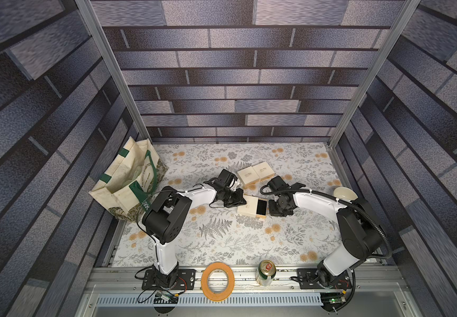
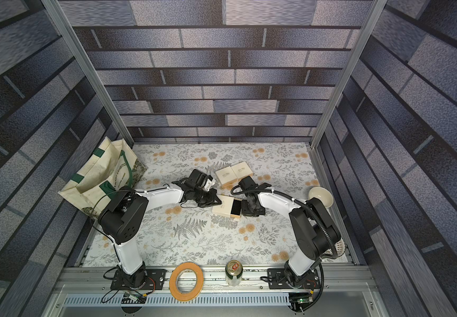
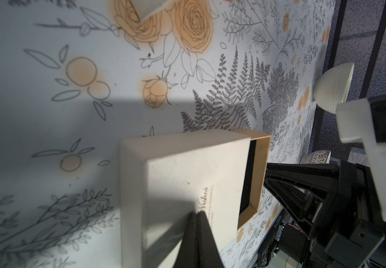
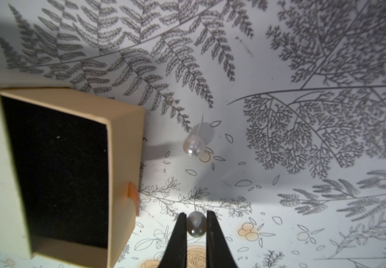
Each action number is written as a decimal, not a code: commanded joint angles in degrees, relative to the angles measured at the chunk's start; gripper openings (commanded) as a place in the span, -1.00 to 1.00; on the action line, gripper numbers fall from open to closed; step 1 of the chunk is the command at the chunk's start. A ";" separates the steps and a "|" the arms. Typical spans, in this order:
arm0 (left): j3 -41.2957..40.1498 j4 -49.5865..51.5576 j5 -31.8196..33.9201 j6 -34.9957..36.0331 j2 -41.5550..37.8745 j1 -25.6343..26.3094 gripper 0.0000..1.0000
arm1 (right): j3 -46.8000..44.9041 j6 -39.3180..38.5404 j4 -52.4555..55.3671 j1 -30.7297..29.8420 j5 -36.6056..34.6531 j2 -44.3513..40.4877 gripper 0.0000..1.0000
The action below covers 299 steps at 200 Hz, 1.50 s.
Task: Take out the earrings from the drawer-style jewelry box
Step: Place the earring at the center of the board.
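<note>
An earring (image 4: 196,228) is pinched in the barely parted right gripper (image 4: 196,215) — the left gripper (image 3: 197,213) is closed empty, laid on the box (image 3: 182,167).

The left arm (image 1: 197,193) and right arm (image 1: 315,201) stretch low toward the open box (image 1: 248,207) from opposite sides. The left gripper (image 3: 197,212), tips together, rests on its sleeve; the right gripper (image 4: 196,217), beside its drawer, pinches a pearl earring (image 4: 196,227).

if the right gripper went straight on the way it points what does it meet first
Likely the loose pale pearl earring on the floral table cover, dead ahead of the right gripper; depth unclear.
</note>
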<state>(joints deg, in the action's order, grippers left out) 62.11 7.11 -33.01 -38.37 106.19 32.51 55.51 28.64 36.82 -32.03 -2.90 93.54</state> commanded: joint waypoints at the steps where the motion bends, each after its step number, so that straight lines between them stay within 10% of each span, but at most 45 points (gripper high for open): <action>1: -1.25 5.94 5.07 1.16 3.19 -0.39 -1.00 | 0.74 -0.52 -0.28 0.47 0.19 1.41 -0.91; 299: -0.76 5.63 5.33 0.63 2.99 -0.28 -1.00 | 2.48 -1.85 1.10 1.01 -1.43 0.05 -0.39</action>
<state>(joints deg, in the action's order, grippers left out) 62.11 7.11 -32.99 -38.39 106.19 32.51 56.29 26.96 35.79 -31.35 -3.29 95.35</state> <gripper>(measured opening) 0.042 0.301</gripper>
